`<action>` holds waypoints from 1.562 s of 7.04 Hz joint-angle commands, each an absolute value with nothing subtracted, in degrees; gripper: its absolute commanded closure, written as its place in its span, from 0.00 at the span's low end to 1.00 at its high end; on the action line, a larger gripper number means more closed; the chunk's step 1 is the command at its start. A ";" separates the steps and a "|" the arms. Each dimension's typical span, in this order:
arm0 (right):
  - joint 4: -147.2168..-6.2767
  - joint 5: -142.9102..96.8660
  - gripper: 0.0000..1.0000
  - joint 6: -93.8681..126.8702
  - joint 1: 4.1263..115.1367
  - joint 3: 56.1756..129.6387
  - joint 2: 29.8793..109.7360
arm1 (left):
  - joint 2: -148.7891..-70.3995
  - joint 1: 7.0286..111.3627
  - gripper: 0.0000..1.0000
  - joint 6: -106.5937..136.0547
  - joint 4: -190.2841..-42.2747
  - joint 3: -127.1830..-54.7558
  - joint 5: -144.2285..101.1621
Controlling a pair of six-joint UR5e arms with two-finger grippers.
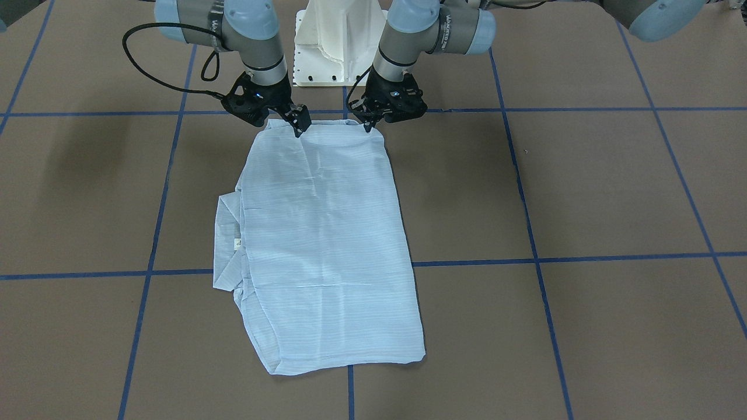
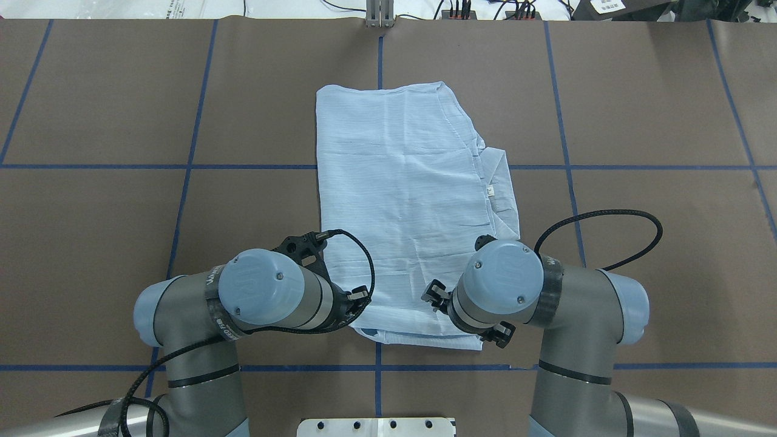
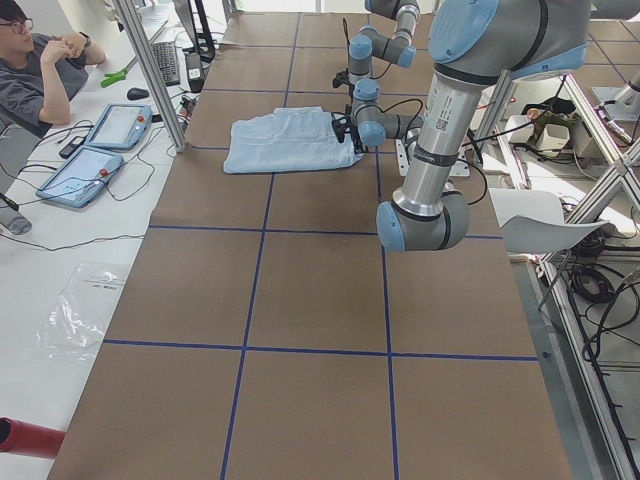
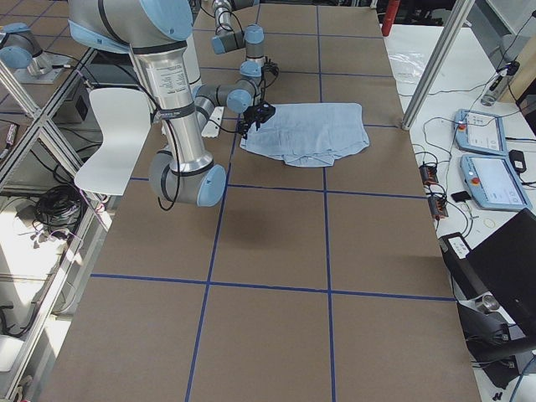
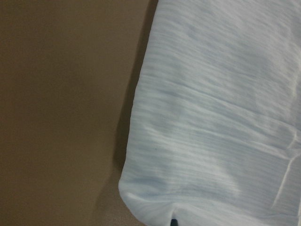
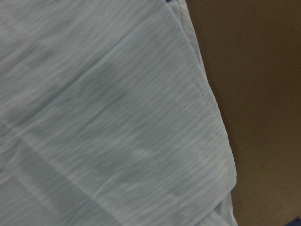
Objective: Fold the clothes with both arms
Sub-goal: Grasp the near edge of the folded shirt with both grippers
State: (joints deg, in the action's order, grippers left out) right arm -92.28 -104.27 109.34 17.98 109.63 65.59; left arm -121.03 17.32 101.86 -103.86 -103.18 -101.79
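On the brown surface [image 1: 583, 192] your shirt [image 1: 327, 233] lies folded into a long panel. Its long axis runs straight away from the robot, with the collar out to the robot's right. The left arm [image 2: 182, 315] and right arm [image 2: 576, 297] bend down over its near end, equally close. The left claw [image 1: 369, 125] and right claw [image 1: 299, 125] point down at the two near corners with the left one shut and the right one wide open. You cannot tell whether the left one pinches cloth.

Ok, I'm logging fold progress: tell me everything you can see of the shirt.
The shirt is thin, pale blue, finely striped, creased, folded into a long rectangle flat on the brown table. Its collar and label stick out on the robot's right. The left gripper and right gripper sit at its edge nearest the robot; left grip unclear, right one open.
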 commanded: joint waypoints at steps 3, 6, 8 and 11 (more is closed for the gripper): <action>-92.02 -103.89 0.00 109.25 16.43 107.58 66.35 | -121.03 17.31 1.00 101.87 -103.89 -103.01 -101.69; -91.85 -103.80 0.00 109.34 16.44 106.96 66.53 | -121.03 17.31 1.00 101.87 -103.97 -102.83 -101.69; -91.85 -103.80 0.02 109.34 16.44 106.96 66.53 | -121.03 17.31 1.00 101.87 -103.97 -102.92 -101.69; -91.85 -103.89 0.55 109.34 16.35 106.96 66.53 | -121.03 17.31 1.00 101.87 -103.89 -102.83 -101.60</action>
